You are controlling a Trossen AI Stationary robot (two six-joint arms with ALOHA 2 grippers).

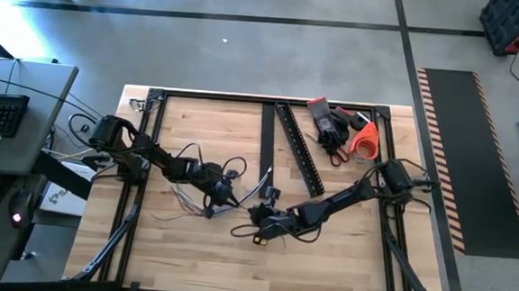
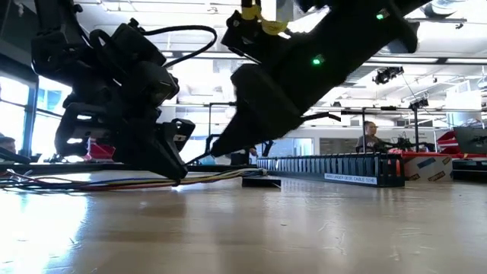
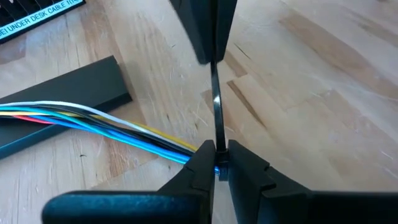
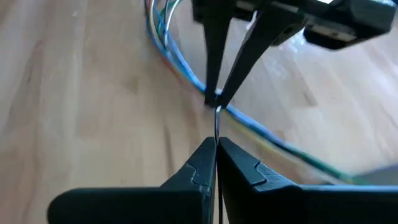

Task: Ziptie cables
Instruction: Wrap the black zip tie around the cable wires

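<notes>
The cables [image 3: 93, 119] are a bunch of thin blue, white, yellow and dark wires lying on the wooden table [image 1: 343, 250]; they also show as cables [image 4: 180, 62] and cables [image 2: 114, 183]. My left gripper [image 3: 216, 163], near the table's middle [image 1: 227, 198], is shut on a zip tie's head. A thin dark zip tie strap [image 3: 216, 106] runs from there to my right gripper [image 4: 216, 149] [image 1: 257, 219], which is shut on it just right of the left gripper. My left gripper pinches the zip tie's head between its two fingertips [image 3: 202, 155] partway along the bundle, where the strap starts. It comes from above, slanting down, with the fingers across the wires. The bundle lies on the table. My right gripper pinches the zip tie strap's free end [image 4: 217, 127] between its two fingertips [image 4: 205, 152]. The strap runs straight from them to the cables under the left gripper's fingers [image 4: 214, 93], and it looks drawn taut.
One black slotted rail lies toward the far edge, with a flat black piece [image 3: 68, 93] near the cables. Black gloves [image 1: 330, 123] and an orange-handled tool [image 1: 364, 138] sit at the far right. A person [image 2: 370, 137] is in the room behind.
</notes>
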